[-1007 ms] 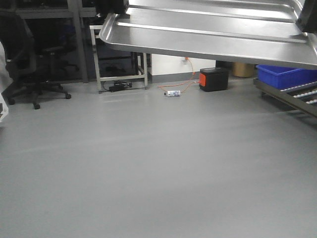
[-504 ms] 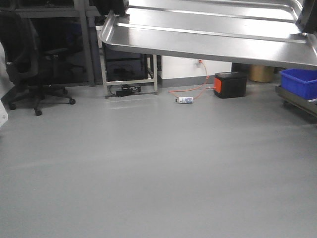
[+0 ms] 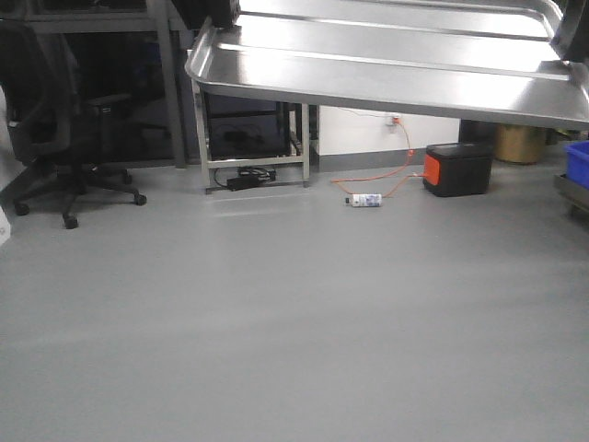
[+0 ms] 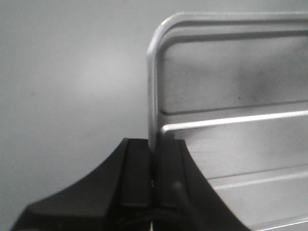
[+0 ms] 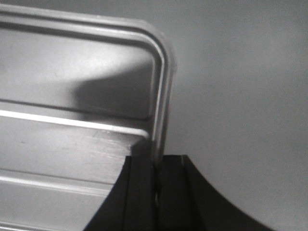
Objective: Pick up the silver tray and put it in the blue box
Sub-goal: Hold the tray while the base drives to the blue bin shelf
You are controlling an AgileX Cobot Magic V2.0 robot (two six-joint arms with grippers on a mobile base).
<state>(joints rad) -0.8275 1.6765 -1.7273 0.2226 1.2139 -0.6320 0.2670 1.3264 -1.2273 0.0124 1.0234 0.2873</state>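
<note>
The silver tray [image 3: 396,64] hangs in the air across the top of the front view, shiny, with long ridges in its base. My left gripper [image 4: 154,151] is shut on its left rim, seen as a dark shape [image 3: 213,11] at the tray's far-left corner. My right gripper [image 5: 155,163] is shut on the opposite rim, at the top right [image 3: 572,32]. Both wrist views show the tray [image 4: 231,120] [image 5: 72,96] over bare grey floor. Only a sliver of the blue box [image 3: 580,161] shows at the right edge, just below the tray's right end.
A black office chair [image 3: 55,120] stands at the left and a metal-legged table [image 3: 253,138] behind the tray. A black and orange case [image 3: 457,168], a small bottle [image 3: 366,200] and an orange cable lie on the floor. A roller rack's end [image 3: 572,191] carries the blue box.
The whole scene has slid to the right in the front view, so the blue box and roller rack are nearly out of frame. The tray stays gripped at the same place.
</note>
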